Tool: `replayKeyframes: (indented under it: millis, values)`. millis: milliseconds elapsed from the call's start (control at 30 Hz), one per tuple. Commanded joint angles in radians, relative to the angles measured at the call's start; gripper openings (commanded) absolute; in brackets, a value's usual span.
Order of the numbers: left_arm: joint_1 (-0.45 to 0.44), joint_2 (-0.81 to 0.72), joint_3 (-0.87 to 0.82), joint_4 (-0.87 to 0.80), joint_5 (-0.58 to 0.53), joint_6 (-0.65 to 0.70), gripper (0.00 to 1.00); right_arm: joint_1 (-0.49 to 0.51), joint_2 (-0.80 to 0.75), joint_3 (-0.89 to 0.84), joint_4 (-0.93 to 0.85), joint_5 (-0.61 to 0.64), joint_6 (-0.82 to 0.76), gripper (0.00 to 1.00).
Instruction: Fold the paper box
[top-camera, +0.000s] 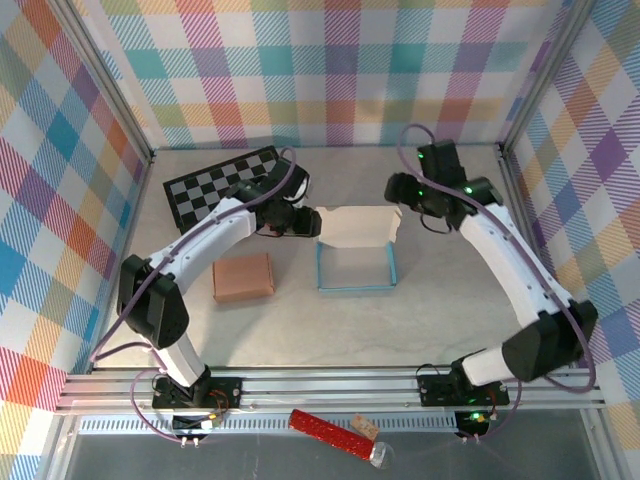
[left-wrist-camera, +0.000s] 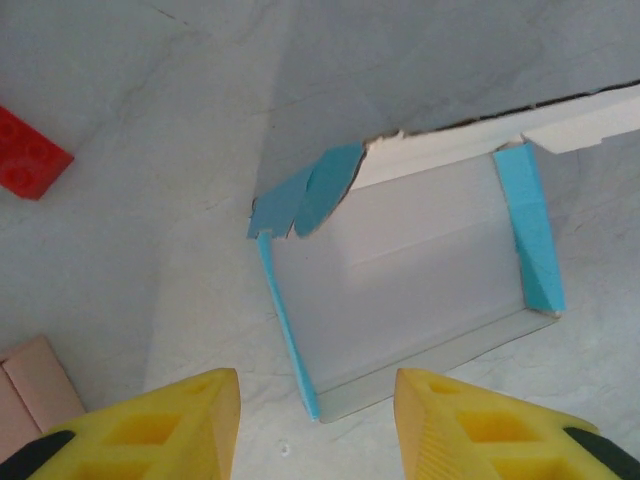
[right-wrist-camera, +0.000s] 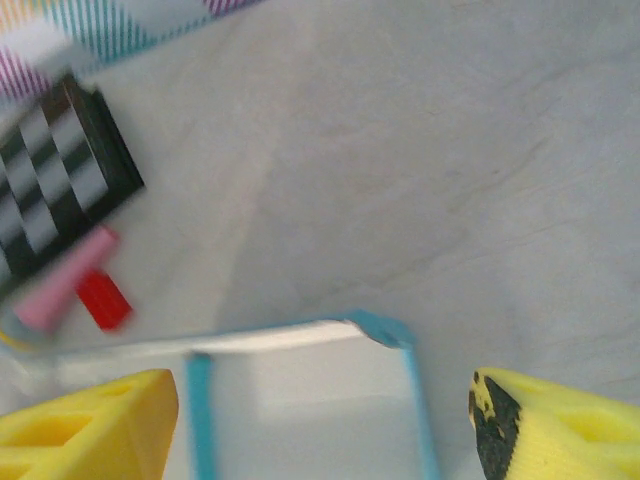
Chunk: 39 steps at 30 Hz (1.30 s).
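Blue-edged paper box (top-camera: 355, 265) is sitting half-folded; the left gripper (left-wrist-camera: 312, 392) and right gripper (right-wrist-camera: 322, 388) are hovering either side, both open and empty, seemingly positioning to press its flap (top-camera: 355, 225).

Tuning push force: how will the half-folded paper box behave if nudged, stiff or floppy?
Probably floppy: the paper box has thin walls and its back flap sticks out loose. Likely light, so it may slide on the smooth table rather than fold.

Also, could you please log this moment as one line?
paper box: partly folded | left claw: open, empty | right claw: open, empty
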Motion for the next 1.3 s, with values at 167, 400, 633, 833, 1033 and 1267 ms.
replayKeyframes:
  millis: [167,400,633,833,1033,1267]
  values:
    - [0.012,0.122,0.113,-0.104,-0.03,0.107,0.46,-0.101,0.036,-0.145,0.051,-0.222,-0.454,0.74]
    - [0.027,0.184,0.157,-0.107,-0.044,0.107,0.46,-0.104,0.178,-0.099,0.071,-0.2,-0.507,0.66]
    - [0.035,0.235,0.215,-0.102,-0.022,0.105,0.43,-0.104,0.246,-0.056,0.063,-0.221,-0.5,0.55]
    - [0.035,0.262,0.233,-0.087,-0.001,0.101,0.37,-0.105,0.267,-0.058,0.069,-0.255,-0.487,0.37]
    - [0.035,0.28,0.251,-0.08,0.027,0.103,0.28,-0.102,0.28,-0.035,0.066,-0.273,-0.485,0.24]
    - [0.035,0.293,0.261,-0.073,0.043,0.103,0.19,-0.102,0.283,-0.029,0.06,-0.264,-0.49,0.09]
